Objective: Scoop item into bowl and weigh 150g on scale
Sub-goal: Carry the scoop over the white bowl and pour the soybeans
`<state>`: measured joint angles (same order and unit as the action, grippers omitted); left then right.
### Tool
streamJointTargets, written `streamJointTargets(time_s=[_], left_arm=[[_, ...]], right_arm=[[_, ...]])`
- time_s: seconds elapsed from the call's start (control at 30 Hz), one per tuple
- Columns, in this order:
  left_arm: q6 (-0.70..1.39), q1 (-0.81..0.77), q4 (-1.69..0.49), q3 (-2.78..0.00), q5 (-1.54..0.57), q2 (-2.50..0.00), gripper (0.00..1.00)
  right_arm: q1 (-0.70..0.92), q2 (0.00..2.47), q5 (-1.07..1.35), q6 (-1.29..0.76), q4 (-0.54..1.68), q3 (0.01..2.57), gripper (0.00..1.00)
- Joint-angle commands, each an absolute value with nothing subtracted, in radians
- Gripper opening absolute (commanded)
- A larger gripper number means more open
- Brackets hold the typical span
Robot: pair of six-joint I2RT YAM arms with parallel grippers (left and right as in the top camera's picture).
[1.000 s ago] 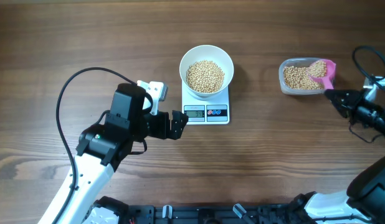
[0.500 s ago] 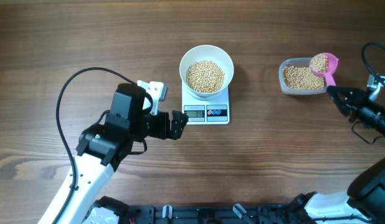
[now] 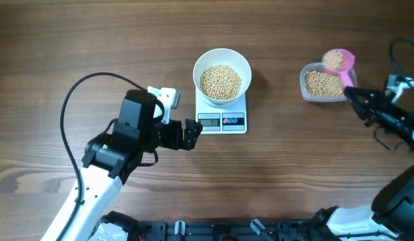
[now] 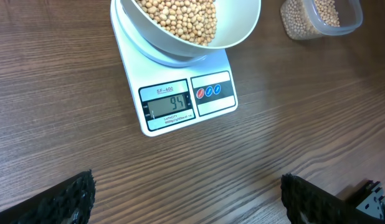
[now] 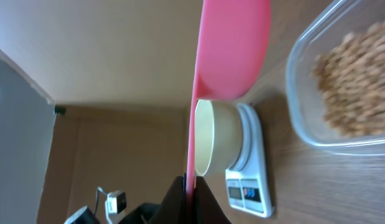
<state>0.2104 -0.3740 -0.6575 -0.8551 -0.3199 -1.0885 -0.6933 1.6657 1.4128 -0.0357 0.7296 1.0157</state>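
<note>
1. Our right claw (image 3: 352,96) is pressed together on the thin handle of the pink scoop (image 3: 350,67), near the desk's right edge. The arm behind it runs off the frame on that side.
2. From overhead the scoop carries a heap of beans (image 3: 335,59). In the wrist view we see it only edge-on from beneath, so that load is hidden there.
3. The scoop's cup sits over the far right corner of the clear tub (image 3: 305,86). More beans lie in the tub, just ahead of the claw, and they are blurred in the wrist view.
4. Our left claw (image 3: 191,133) is spread wide and holds nothing. In its own camera only the two dark fingertips (image 4: 63,200) show, cut off at the bottom corners.
5. The scale (image 3: 222,121) stands just beyond the left claw, near the middle of the desk (image 3: 294,174) and well apart from the right claw.
6. Its display (image 4: 171,105) shows two digits, and we cannot be sure of the second.
7. The white bowl (image 3: 200,67) rests on the scale, hiding most of the platform. It holds a mound of beans, and its far rim is cropped in the left wrist view.
</note>
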Motion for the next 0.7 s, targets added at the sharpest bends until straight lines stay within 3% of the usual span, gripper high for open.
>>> streamJointTargets(time_s=[0.0,0.43,0.67], left_arm=[[0.194,-0.378,-0.654,-0.851,-0.324,-1.089,1.0],[0.194,-0.378,-0.654,-0.851,-0.324,-1.089,1.0],[0.194,-0.378,-0.654,-0.851,-0.324,-1.089,1.0]], right_arm=[[-0.598,1.655,1.465,-0.098,0.725,1.01,0.04],[-0.286,1.463,1.347,-0.543,0.32,1.021,0.04],[-0.091,1.455,1.165,-0.521,0.29,1.021,0.04]])
